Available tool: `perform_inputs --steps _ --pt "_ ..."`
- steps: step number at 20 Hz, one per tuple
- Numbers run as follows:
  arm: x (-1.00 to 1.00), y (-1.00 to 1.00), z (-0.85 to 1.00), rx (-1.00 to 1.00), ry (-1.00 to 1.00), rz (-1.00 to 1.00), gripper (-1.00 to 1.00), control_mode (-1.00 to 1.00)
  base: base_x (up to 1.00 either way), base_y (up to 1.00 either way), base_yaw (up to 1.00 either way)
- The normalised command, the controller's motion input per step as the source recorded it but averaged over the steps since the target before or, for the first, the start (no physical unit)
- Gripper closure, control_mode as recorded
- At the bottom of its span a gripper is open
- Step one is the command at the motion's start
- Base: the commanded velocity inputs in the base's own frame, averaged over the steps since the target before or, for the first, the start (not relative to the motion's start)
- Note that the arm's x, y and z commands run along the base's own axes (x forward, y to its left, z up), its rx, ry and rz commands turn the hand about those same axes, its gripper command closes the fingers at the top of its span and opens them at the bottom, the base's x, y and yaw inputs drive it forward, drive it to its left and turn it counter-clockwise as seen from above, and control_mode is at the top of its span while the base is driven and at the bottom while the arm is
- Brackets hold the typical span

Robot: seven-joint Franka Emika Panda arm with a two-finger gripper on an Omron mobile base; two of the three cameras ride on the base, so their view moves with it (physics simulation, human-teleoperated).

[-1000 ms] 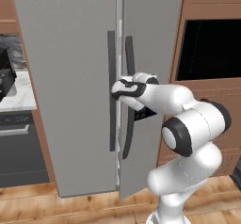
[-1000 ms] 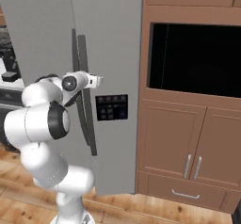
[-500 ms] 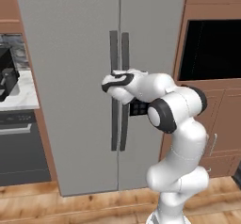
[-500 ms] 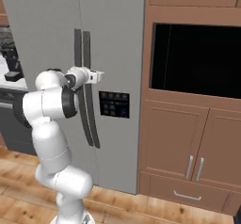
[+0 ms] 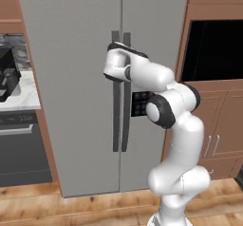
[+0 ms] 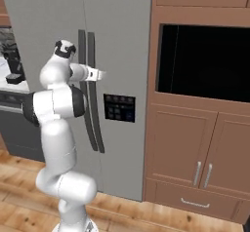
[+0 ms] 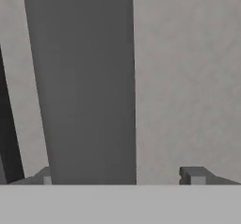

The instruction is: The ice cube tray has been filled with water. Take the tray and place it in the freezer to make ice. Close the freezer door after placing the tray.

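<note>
Since a second ago, the right door of the freezer [image 5: 90, 78] has swung shut. Open fingers [image 7: 117, 178] straddle one dark handle [image 7: 84, 86], a stiff, smooth bar best gripped mid-length. I cannot see the ice tray.

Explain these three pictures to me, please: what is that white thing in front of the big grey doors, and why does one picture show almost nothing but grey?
The white thing is a robot arm on a driving base in a computer-drawn kitchen. Two pictures come from cameras on the base, one behind the arm on each side. They show it reaching to the dark bar handles of the freezer, whose two doors look closed. The mostly grey picture comes from a camera on the robot's hand, so it sits very close: the wide dark strip is a handle, and the two small dark tips at the bottom are the fingers of the gripper, one on each side of the handle. The gripper holds nothing else.
</note>
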Motion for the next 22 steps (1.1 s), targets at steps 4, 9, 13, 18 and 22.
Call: perform_inputs --steps 4,9,13,18,22 --pt "0.68 0.00 0.38 0.00 0.25 -0.33 -1.00 -1.00 0.00 0.00 0.00" --pt "0.41 0.00 0.26 0.00 0.22 -0.31 -1.00 -1.00 0.00 0.00 0.00" --pt "0.23 0.00 0.16 0.00 0.11 -0.26 -1.00 -1.00 0.00 0.00 0.00" --pt "0.14 0.00 0.13 -0.01 0.05 -0.19 -1.00 -1.00 0.00 0.00 0.00" --pt "0.08 -0.01 0.17 0.00 0.03 -0.10 -1.00 -1.00 0.00 0.00 0.00"
